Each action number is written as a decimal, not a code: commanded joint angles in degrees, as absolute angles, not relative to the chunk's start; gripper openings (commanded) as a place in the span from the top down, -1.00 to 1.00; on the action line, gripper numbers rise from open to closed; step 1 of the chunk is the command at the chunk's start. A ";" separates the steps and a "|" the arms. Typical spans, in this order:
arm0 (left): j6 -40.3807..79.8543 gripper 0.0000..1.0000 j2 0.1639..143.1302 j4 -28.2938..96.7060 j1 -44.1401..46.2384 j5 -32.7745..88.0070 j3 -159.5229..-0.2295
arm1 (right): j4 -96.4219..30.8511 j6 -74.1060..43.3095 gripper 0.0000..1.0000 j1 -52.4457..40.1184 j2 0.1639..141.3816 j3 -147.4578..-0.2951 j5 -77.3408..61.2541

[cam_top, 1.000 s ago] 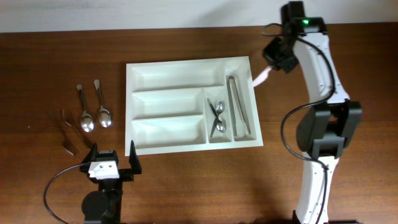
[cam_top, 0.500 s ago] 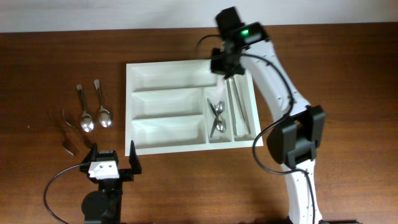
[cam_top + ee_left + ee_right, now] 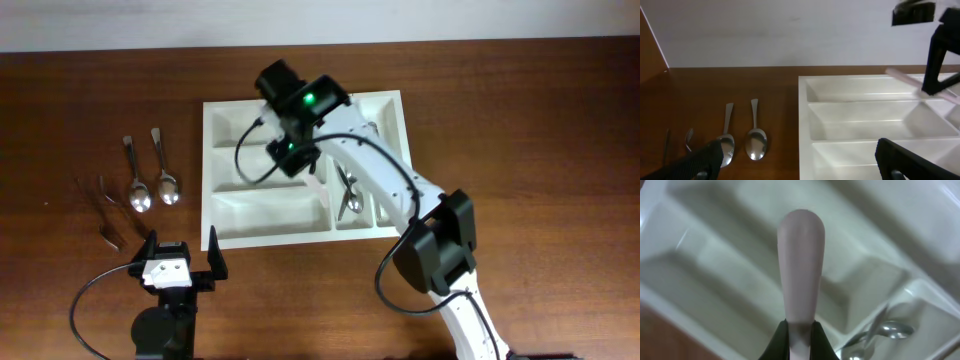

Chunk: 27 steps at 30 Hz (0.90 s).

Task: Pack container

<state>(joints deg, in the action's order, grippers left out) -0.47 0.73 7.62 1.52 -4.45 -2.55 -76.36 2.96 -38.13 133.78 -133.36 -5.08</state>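
The container point(image 3: 230, 103) is a large white tray with five compartments in the middle of the table. It also shows in the left wrist view point(image 3: 860, 107). My right gripper point(image 3: 293, 157) hangs over its long compartments, shut on a pale pink utensil point(image 3: 316, 184). In the right wrist view the fingers point(image 3: 800, 328) pinch this utensil point(image 3: 801, 265) above the tray point(image 3: 705, 275). Two spoons point(image 3: 348, 190) lie in a narrow compartment. Tongs point(image 3: 388, 203) lie in the rightmost one, partly hidden by the arm. My left gripper point(image 3: 180, 262) is open and empty near the front edge.
Two loose spoons point(image 3: 140, 195) point(image 3: 168, 185) and two dark forks point(image 3: 105, 190) point(image 3: 110, 238) lie on the brown table left of the tray. The spoons also show in the left wrist view point(image 3: 726, 145) point(image 3: 757, 142). The right arm point(image 3: 370, 160) spans the tray's right half.
My right arm has swung left from beyond the tray's far right corner to over its long compartments, carrying the pale pink utensil. The left arm has not moved.
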 commanded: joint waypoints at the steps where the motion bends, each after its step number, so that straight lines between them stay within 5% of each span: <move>1: -1.58 -0.99 0.30 7.51 1.28 -4.25 -2.02 | -78.19 14.79 0.92 -39.83 131.72 -134.43 -5.43; 12: -1.58 -0.99 0.30 7.51 1.28 -4.25 -2.02 | -79.42 28.77 0.93 -40.62 131.74 -131.35 -16.40; 27: -1.58 -0.99 0.30 7.51 1.28 -4.25 -2.02 | -71.18 31.33 0.92 -45.17 132.57 -124.51 -16.47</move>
